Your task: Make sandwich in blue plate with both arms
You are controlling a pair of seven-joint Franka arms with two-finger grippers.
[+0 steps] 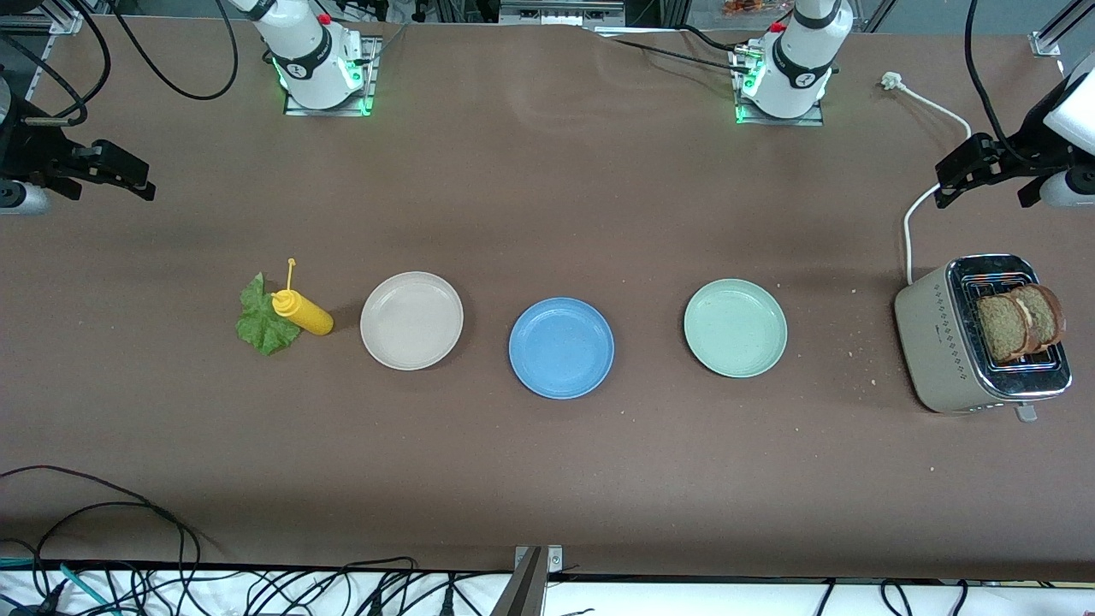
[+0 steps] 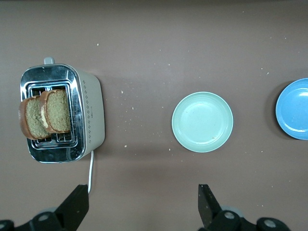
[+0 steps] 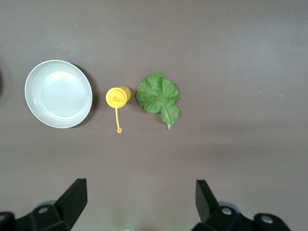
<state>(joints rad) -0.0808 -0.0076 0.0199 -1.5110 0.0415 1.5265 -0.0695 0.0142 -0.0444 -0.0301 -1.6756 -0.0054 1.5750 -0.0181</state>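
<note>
My left pincer (image 2: 143, 204) hangs open and empty, high over the tabletop (image 1: 547, 479) at the left arm's end, above the bare stretch between the toaster (image 1: 949, 342) and the mint-green plate (image 1: 735, 328). My right pincer (image 3: 137, 202) is likewise open and empty, up over the right arm's end, above the lettuce leaf (image 1: 263, 323) and the yellow squeeze bottle (image 1: 304, 313).

The blue plate (image 1: 561, 348) lies bare in the middle of the row of three plates, slightly nearer the front camera than its neighbours. In the front view the cream plate (image 1: 411, 321) sits at its 10 o'clock, toward the right arm's end, and the mint-green plate at its 2 o'clock, toward the left arm's end.

Two brown bread slices (image 1: 1020, 322) stand upright in the toaster's slots, side by side. A white cord (image 1: 920, 201) runs from the toaster toward the arms' bases, ending in a plug (image 1: 892, 81) on the tabletop.

The bottle stands upright, its body just beside the edge of the leaf, its cap hanging loose on a thin strap. Crumbs (image 1: 860, 351) dot the tabletop between the mint-green plate and the toaster. Nothing lies between the plates.
</note>
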